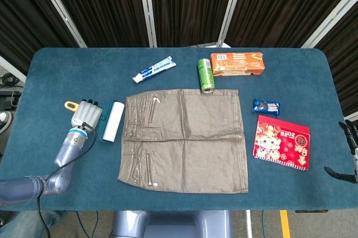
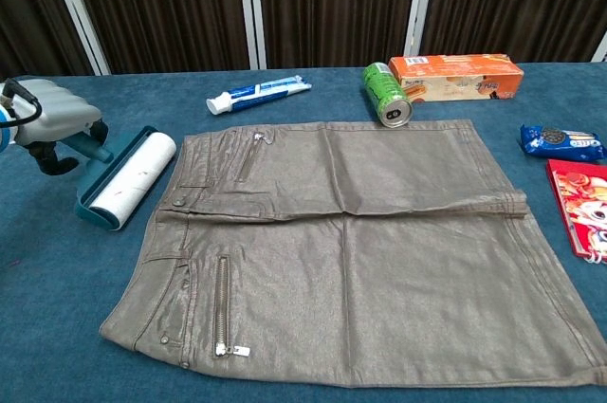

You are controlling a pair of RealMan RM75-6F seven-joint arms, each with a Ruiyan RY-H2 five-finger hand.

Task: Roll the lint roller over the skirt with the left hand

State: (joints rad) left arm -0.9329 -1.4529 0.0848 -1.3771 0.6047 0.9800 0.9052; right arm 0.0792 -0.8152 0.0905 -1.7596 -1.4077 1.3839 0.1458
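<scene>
The grey-brown skirt (image 1: 184, 140) (image 2: 351, 251) lies flat in the middle of the blue table. Just off its left edge the lint roller (image 1: 112, 121) (image 2: 128, 180) rests on the table, white drum in a teal frame, parallel to the skirt's side and apart from the cloth. My left hand (image 1: 86, 113) (image 2: 52, 119) sits at the roller's left with its fingers open beside the teal handle; the handle's orange loop (image 1: 71, 105) sticks out behind it. Only a sliver of my right hand (image 1: 351, 137) shows at the right edge of the head view, and its pose is unclear.
Behind the skirt lie a toothpaste tube (image 1: 154, 70) (image 2: 258, 93), a green can (image 1: 206, 74) (image 2: 387, 94) on its side and an orange box (image 1: 236, 63) (image 2: 455, 77). To the right are a cookie pack (image 1: 265, 106) (image 2: 558, 141) and a red packet (image 1: 281, 143) (image 2: 580, 192).
</scene>
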